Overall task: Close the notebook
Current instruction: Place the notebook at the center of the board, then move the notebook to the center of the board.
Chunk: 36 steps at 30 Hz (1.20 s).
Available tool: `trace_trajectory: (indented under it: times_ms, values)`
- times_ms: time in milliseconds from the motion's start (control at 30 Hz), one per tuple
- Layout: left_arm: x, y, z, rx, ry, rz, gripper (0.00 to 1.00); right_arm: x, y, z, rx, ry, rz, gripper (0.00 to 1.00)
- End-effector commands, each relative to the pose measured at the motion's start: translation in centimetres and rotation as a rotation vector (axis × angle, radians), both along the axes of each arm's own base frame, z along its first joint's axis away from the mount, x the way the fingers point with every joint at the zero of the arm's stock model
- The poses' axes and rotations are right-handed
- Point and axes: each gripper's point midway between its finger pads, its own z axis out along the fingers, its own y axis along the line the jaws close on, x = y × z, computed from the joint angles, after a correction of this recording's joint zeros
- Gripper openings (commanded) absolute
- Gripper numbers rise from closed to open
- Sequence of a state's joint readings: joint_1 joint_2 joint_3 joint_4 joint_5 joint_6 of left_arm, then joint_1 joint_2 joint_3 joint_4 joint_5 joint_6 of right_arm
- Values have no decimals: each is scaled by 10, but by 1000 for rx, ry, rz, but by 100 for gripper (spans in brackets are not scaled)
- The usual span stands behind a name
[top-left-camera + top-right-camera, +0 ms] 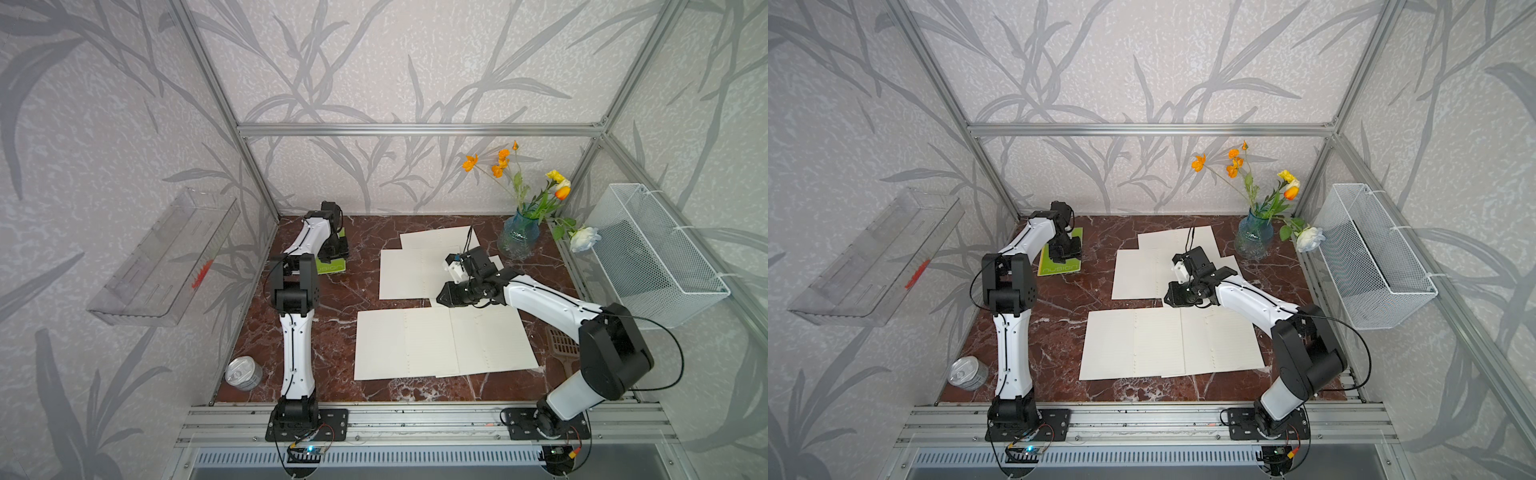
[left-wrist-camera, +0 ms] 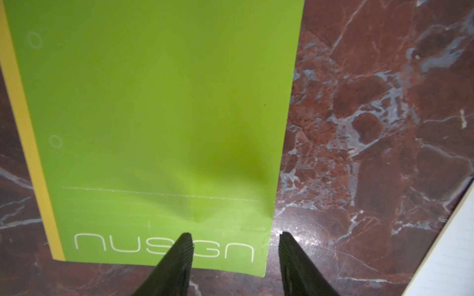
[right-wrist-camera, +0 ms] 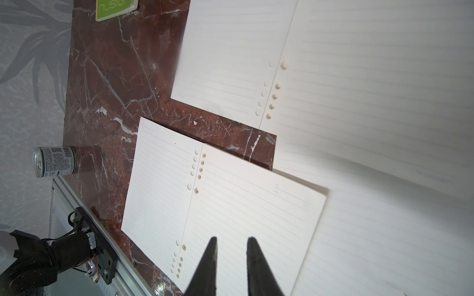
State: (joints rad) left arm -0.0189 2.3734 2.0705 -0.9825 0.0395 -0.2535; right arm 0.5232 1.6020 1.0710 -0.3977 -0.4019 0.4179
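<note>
I am hovering my left gripper (image 2: 234,258) over the green notebook (image 2: 154,115), jaws apart and empty. It is lying flat and already shut near the table's (image 1: 332,299) far left corner, long axis running away from me. My right gripper (image 3: 232,264), jaws narrow and empty, is hanging farther off over the open lined notebooks (image 1: 444,345).

Even, soft daylight; faint shadow on the green notebook cover (image 2: 154,115) ahead of the blurred black fingertips (image 2: 179,261).
</note>
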Motion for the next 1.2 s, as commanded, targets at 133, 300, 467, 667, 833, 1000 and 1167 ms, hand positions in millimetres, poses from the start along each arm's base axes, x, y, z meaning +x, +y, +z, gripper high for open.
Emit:
trace_trajectory:
  times_ms: [133,300,467,667,833,1000,1167]
  values:
    - [-3,-3,-14,30,24,-29,55,-2,-6,-2,-12,8,-9,23]
    - [-3,-5,-18,54,30,-35,55,-2,-6,-2,-13,9,-10,22]
    - [-3,-5,-23,87,33,-39,55,-2,-6,-3,-16,10,-11,23]
    - [-4,3,-27,146,43,-24,55,-2,-8,-3,-15,11,-14,23]
    - [-4,11,-29,192,52,-19,54,-2,-9,-3,-17,12,-16,23]
    - [-2,13,-32,204,66,-30,53,-2,-9,-4,-16,15,-17,23]
    - [2,14,-34,209,76,-40,53,-2,-9,-5,-19,20,-17,23]
